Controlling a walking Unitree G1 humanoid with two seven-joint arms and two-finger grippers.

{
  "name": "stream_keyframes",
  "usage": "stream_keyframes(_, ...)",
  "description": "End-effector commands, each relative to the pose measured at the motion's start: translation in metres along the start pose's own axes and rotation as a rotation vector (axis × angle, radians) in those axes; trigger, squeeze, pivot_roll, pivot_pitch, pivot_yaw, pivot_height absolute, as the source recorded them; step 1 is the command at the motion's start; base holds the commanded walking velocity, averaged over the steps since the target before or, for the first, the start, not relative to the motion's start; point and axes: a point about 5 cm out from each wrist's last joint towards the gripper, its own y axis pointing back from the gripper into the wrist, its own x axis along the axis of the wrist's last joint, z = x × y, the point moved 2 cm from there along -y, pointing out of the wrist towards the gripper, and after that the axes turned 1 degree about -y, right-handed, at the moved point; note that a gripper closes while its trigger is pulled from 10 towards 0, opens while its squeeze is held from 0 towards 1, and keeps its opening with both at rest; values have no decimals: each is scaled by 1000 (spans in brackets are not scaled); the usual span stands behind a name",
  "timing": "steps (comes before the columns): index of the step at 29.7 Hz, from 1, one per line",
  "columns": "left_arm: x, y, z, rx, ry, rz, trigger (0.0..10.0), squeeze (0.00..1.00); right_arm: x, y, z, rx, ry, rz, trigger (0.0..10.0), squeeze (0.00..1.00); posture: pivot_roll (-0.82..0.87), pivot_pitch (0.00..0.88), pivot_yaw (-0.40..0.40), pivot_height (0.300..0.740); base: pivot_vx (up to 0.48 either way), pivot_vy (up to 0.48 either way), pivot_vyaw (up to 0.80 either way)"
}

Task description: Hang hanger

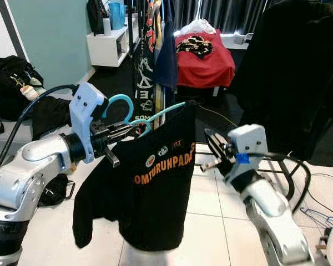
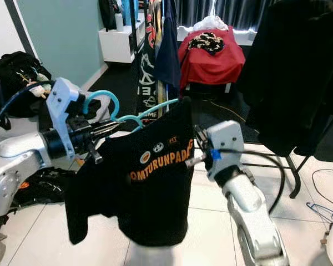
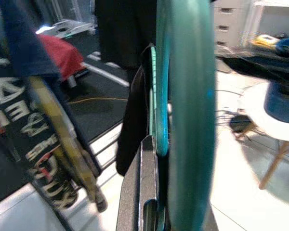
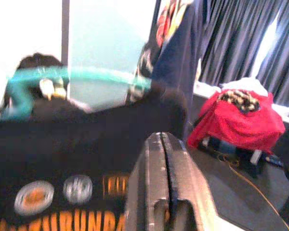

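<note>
- Left eye view: left gripper (image 1: 122, 133) is clenched on the teal hanger (image 1: 134, 117) at its neck, black T-shirt (image 1: 150, 183) draped below; carrying step, and the hook must next reach the clothes rack (image 1: 150, 33) ahead.
- Right eye view: right gripper (image 2: 195, 145) sits just beside the shirt's edge.
- Right wrist view: its 2 fingers are pressed together, grasping nothing.

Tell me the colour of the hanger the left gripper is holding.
The hanger is teal, clearest in the left eye view, with a black T-shirt draped on it.
</note>
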Motion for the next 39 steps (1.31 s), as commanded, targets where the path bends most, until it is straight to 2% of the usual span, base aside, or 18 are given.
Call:
stream_keyframes(1, 7, 4, 5, -30, -11, 35, 0, 0, -1, -5, 4, -10, -39, 1, 10000, 1000, -43, 190, -14, 740, 0, 0, 0)
stream_keyframes(7, 7, 4, 10, -43, -15, 42, 0, 0, 2, -15, 2, 23, -88, 18, 10000, 1000, -40, 182, -21, 740, 0, 0, 0)
stream_keyframes(11, 7, 3, 11, -51, -13, 49, 0, 0, -5, -22, -4, 47, -146, -46, 10000, 1000, -42, 177, -23, 740, 0, 0, 0)
stream_keyframes(12, 8, 3, 12, -55, -12, 53, 0, 0, -8, -23, -6, 59, -166, -65, 10000, 0, -41, 175, -24, 740, 0, 0, 0)
stream_keyframes(17, 8, 3, 14, -59, -9, 57, 0, 0, -11, -26, -8, 74, -194, -80, 10000, 0, -41, 175, -24, 740, 0, 0, 0)
stream_keyframes(21, 10, 4, 16, -74, -4, 65, 0, 0, -15, -40, -4, 37, -188, -104, 10000, 0, -41, 164, -27, 740, 0, 0, 0)
stream_keyframes(27, 10, 5, 17, -79, -1, 69, 0, 0, -15, -48, -1, 12, -179, -110, 10000, 0, -41, 163, -27, 740, 0, 0, 0)
stream_keyframes(30, 10, 6, 19, -85, 3, 73, 0, 0, -14, -62, 0, -5, -220, -107, 10000, 0, -36, 156, -29, 740, 0, 0, 0)
stream_keyframes(37, 11, 7, 19, -88, 5, 75, 0, 0, -16, -70, -1, -13, -251, -120, 10000, 0, -33, 158, -30, 740, 0, 0, 0)
stream_keyframes(38, 11, 7, 19, -89, 6, 75, 0, 0, -16, -73, -1, -16, -254, -121, 5412, 0, -33, 158, -30, 740, 0, 0, 0)
stream_keyframes(39, 11, 7, 20, -89, 7, 75, 0, 0, -16, -75, -1, -19, -255, -121, 5412, 0, -33, 158, -30, 740, 0, 0, 0)
